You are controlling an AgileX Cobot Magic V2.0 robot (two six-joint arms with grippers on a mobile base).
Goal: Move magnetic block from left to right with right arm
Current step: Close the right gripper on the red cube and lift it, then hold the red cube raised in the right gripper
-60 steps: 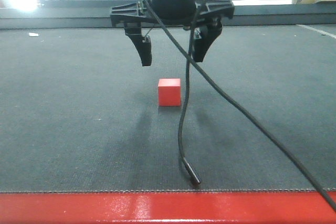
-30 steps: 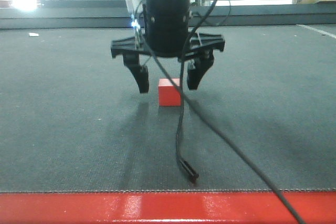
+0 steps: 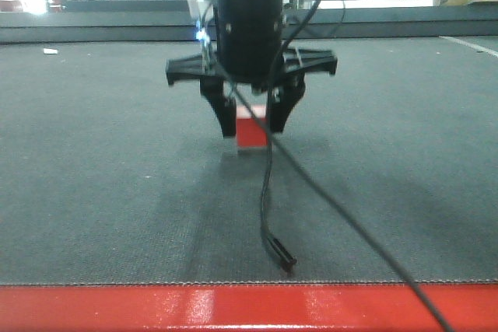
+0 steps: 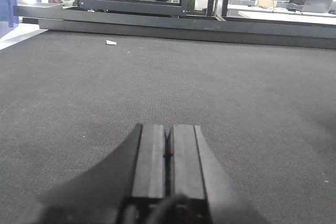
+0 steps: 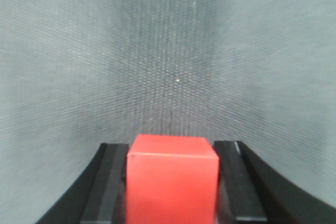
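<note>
Both sides of magnetic block (image 3: 250, 136) now clamped by right hand (image 3: 250, 129), lowered from above block; grasp made, carry rightward next.

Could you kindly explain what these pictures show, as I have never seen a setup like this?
This is a two-armed robot. The front view looks across a grey mat at the right arm, which hangs from above. The right gripper has two fingers closed on the sides of the magnetic block, a small red cube. The right wrist camera shows that block from just behind the fingers. The left wrist camera shows the left gripper, shut and empty, over the mat.
</note>
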